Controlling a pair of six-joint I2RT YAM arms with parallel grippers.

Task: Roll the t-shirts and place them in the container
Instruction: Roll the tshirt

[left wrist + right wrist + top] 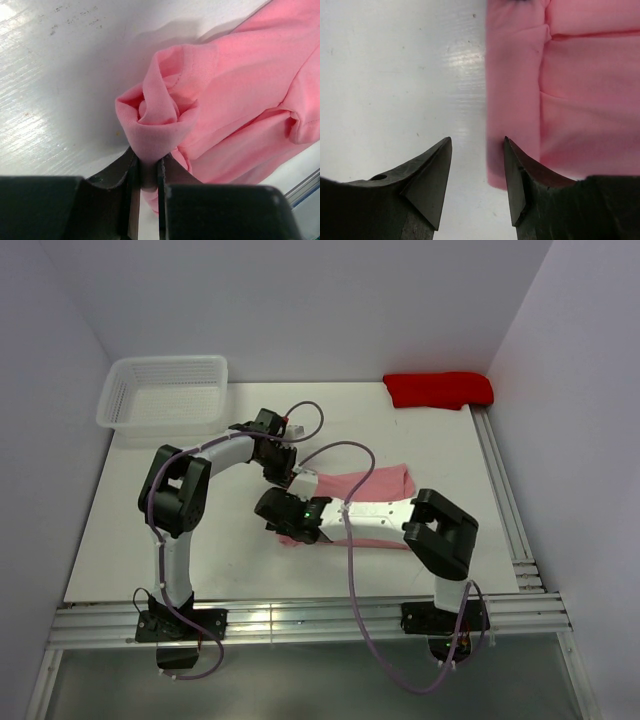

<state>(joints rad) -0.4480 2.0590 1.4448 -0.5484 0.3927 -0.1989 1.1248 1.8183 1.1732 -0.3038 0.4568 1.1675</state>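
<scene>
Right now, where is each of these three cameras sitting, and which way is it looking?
Top: fixed above and behind, looking down on the table; shows the left arm, the right arm and the pink t-shirt.
Left wrist: rides the left arm, looking along the left pincer, shut on the t-shirt's rolled end.
Right wrist: rides the right arm, looking down past the open right pincer at table and t-shirt edge.
Shared: all three see the pink t-shirt.

A white mesh basket (150, 422) is sitting at the far left of the white bench (120, 540), a red cloth bundle (438, 390) is lying far right, and metal rails (320, 620) are running along the near edge.
</scene>
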